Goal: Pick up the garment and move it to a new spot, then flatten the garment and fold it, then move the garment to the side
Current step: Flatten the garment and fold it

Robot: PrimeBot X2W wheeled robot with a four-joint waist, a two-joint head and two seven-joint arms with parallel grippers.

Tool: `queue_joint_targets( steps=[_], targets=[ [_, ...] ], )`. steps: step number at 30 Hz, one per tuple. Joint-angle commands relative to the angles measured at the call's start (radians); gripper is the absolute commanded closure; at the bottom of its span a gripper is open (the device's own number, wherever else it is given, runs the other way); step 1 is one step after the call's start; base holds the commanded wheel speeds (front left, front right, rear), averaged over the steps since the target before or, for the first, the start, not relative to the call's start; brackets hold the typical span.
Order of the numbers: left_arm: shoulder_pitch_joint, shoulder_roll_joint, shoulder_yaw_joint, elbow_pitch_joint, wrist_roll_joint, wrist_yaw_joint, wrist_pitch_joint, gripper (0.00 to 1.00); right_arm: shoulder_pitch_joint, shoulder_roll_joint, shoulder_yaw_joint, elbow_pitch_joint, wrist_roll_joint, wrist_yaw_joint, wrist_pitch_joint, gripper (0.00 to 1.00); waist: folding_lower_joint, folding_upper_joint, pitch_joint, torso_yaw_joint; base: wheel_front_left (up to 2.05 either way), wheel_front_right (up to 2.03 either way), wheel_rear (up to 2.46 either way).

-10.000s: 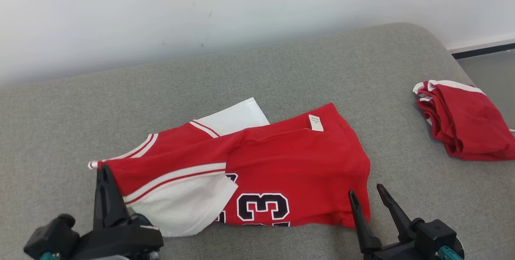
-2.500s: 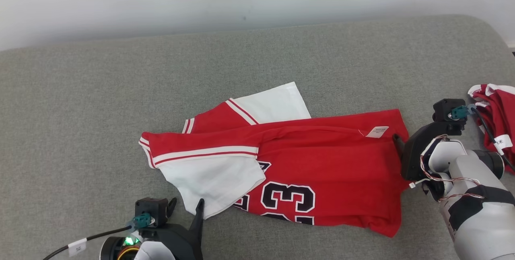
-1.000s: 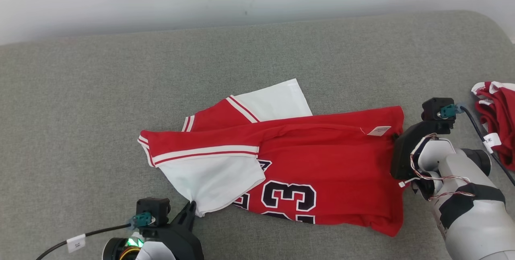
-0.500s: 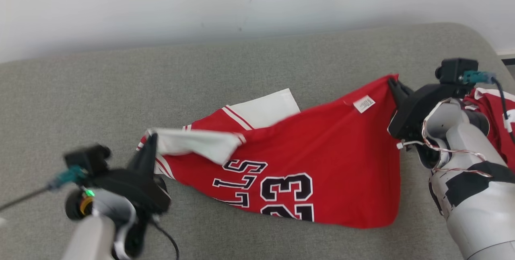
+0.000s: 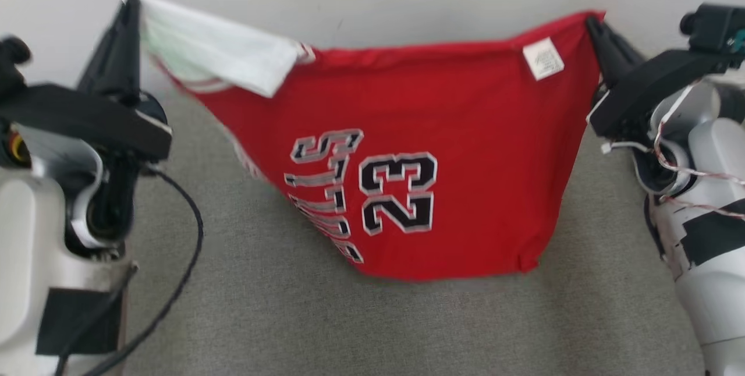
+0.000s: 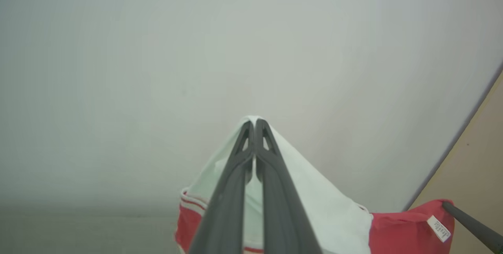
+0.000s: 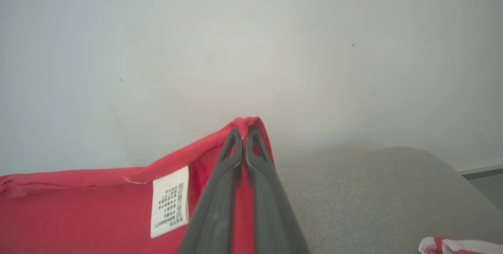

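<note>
Two corners carried the garment (image 5: 407, 149), stretched in the air over the grey cushion (image 5: 291, 318) in the head view, where half a second earlier it mostly lay flat (pick-up done, I judged; relocation next). In the left wrist view my left gripper (image 6: 254, 125) was clamped on the white sleeve (image 6: 314, 207). In the right wrist view my right gripper (image 7: 243, 132) pinched the red hem corner (image 7: 253, 122).

The glossy pale-grey left forearm (image 5: 29, 230) and right forearm (image 5: 716, 294) wear black tape patches. The left gripper (image 5: 129, 8) and right gripper (image 5: 592, 21) are black and long-fingered. A looping black cable (image 5: 199, 230) hangs by the left arm, thin red-and-white wires (image 5: 656, 142) by the right.
</note>
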Motion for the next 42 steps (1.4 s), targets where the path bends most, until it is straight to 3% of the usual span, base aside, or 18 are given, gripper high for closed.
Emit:
queue_joint_targets(
  steps=[1, 11, 18, 23, 33, 42],
  targets=[
    [-0.029, 0.003, 0.003, -0.003, 0.002, 0.005, -0.008, 1.0, -0.017, -0.011, 0.001, -0.029, 0.003, -0.002, -0.013, 1.0, 0.0, -0.0001, -0.014, -0.011, 0.0, 0.0, 0.0],
    [-0.202, 0.019, 0.022, 0.044, 0.03, 0.021, -0.06, 1.0, -0.083, -0.068, 0.017, -0.185, -0.042, -0.002, -0.015, 1.0, 0.0, -0.0001, -0.066, -0.04, 0.0, 0.0, 0.0],
    [-0.257, 0.012, 0.016, 0.064, 0.031, 0.029, -0.065, 1.0, -0.09, -0.071, -0.019, -0.232, -0.074, -0.002, -0.052, 1.0, 0.0, -0.0001, -0.071, -0.057, 0.0, 0.0, 0.0],
    [-0.282, 0.022, -0.002, 0.081, 0.047, 0.037, -0.043, 1.0, -0.073, -0.079, -0.03, -0.249, -0.079, -0.002, -0.014, 1.0, 0.0, -0.0001, -0.044, -0.068, 0.0, 0.0, 0.0],
    [-0.458, 0.039, -0.047, 0.12, 0.116, 0.069, -0.037, 1.0, -0.156, -0.098, -0.038, -0.276, -0.063, -0.002, 0.037, 1.0, 0.0, -0.0001, 0.186, -0.085, 0.0, 0.0, 0.0],
    [-0.764, 0.081, -0.094, 0.175, 0.277, 0.097, -0.187, 1.0, -0.382, -0.072, -0.02, -0.193, -0.095, -0.002, -0.066, 1.0, 0.0, -0.0001, 0.462, -0.122, 0.0, 0.0, 0.0]
  ],
)
